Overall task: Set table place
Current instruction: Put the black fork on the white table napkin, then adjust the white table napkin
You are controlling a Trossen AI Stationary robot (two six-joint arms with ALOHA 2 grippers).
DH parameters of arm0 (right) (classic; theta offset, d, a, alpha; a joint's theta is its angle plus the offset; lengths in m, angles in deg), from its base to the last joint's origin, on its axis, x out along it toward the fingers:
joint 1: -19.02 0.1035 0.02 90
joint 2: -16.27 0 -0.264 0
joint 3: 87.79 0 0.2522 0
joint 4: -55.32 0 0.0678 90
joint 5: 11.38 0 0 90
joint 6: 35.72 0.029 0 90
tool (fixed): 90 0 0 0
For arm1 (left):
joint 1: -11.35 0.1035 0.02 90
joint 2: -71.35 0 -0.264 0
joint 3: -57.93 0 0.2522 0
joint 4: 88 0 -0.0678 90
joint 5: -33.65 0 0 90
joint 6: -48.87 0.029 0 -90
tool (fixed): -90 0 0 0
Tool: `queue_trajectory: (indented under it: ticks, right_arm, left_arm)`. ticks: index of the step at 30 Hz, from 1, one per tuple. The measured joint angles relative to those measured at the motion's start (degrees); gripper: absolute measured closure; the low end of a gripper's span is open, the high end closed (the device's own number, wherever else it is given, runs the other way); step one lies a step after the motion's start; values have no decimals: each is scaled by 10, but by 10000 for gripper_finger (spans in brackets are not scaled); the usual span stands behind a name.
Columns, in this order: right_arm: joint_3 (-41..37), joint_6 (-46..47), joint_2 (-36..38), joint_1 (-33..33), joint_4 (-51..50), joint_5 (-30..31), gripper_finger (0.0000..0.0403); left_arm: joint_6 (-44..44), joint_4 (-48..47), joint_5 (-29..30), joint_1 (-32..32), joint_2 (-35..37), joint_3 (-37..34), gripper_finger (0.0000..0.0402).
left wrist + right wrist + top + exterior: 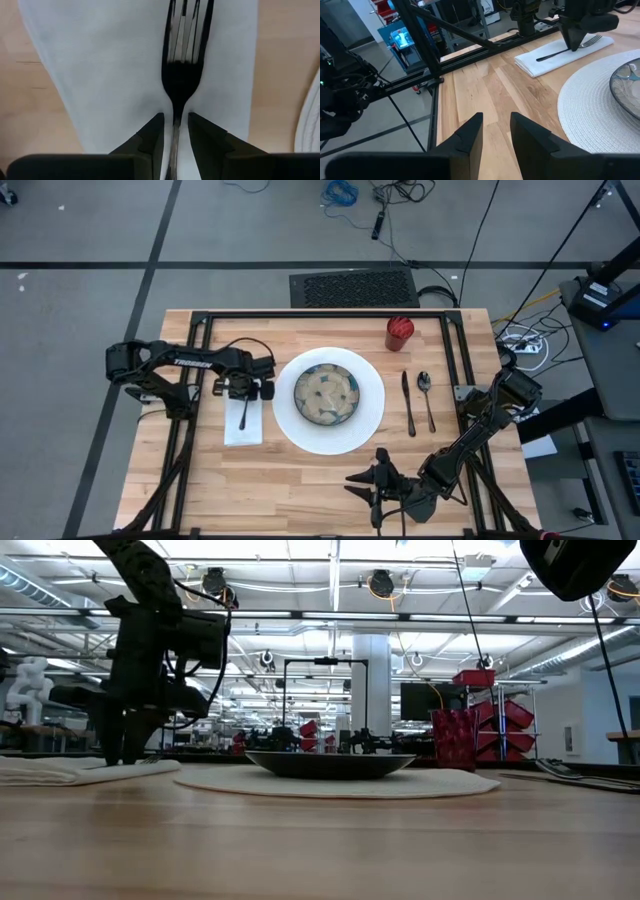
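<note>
Placing the fork (181, 75) on the white napkin (244, 422) looks like the step in hand. Left gripper (174, 131) is down over the napkin near the left edge of the table (300, 480), fingers (150, 137) narrowly parted on either side of the fork handle; whether they pinch it or have just let go cannot be told. Fork lies lengthwise along the napkin, tines away from the wrist.

Round white placemat (370, 415) at table centre carries the patterned bowl (327, 395). Knife (408, 404) and spoon (426, 398) lie side by side just right of the mat; red cup (399, 333) stands toward the far edge, right of centre.

Right gripper (496, 131) waits near the front edge, fingers slightly apart, holding nothing.

Judgement: setting nearly complete. Next move calls for freeing the fork cleanly, then lifting straight up so the napkin is not dragged.
</note>
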Motion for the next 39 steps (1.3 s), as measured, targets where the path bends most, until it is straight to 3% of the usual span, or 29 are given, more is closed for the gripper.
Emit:
queue_trajectory:
  ticks: [11,29,39]
  right_arm:
    - [0,0,0,0,-1,0,316]
    - [0,0,0,4,-3,0,316]
    - [0,0,0,4,-3,0,316]
  left_arm:
    - [-33,-41,29,5,0,2,327]
    - [-14,-48,16,5,0,17,327]
    - [-14,-143,20,-30,9,54,327]
